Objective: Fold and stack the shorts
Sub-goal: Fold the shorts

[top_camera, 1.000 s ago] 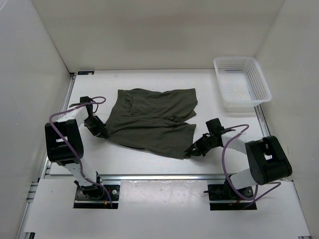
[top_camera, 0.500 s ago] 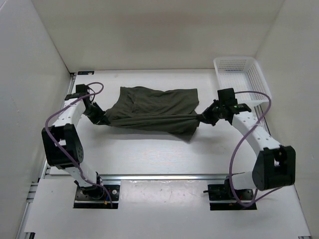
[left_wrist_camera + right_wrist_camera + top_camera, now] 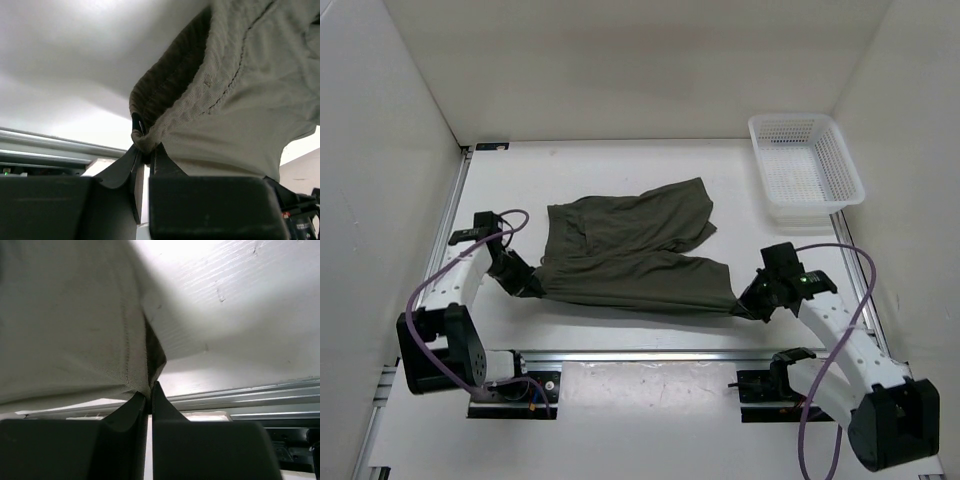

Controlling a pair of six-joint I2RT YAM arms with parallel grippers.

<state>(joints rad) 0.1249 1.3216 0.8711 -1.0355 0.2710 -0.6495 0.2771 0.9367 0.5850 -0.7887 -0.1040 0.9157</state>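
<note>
One pair of shorts [image 3: 630, 250] lies on the single tabletop [image 3: 620, 170]. One white mesh basket [image 3: 847, 172] sits at the far right corner. Two arms rise from the near edge, the left arm [image 3: 460, 272] and the right arm [image 3: 845, 340]. There are two grippers, the left gripper [image 3: 532, 287] and the right gripper [image 3: 748, 305], and two purple cables, the left cable [image 3: 425, 285] and the right cable [image 3: 868, 275].

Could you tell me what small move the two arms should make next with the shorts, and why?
Probably lower both corners to the table: the left gripper and right gripper each pinch a near corner of the shorts, stretched taut between them.
</note>
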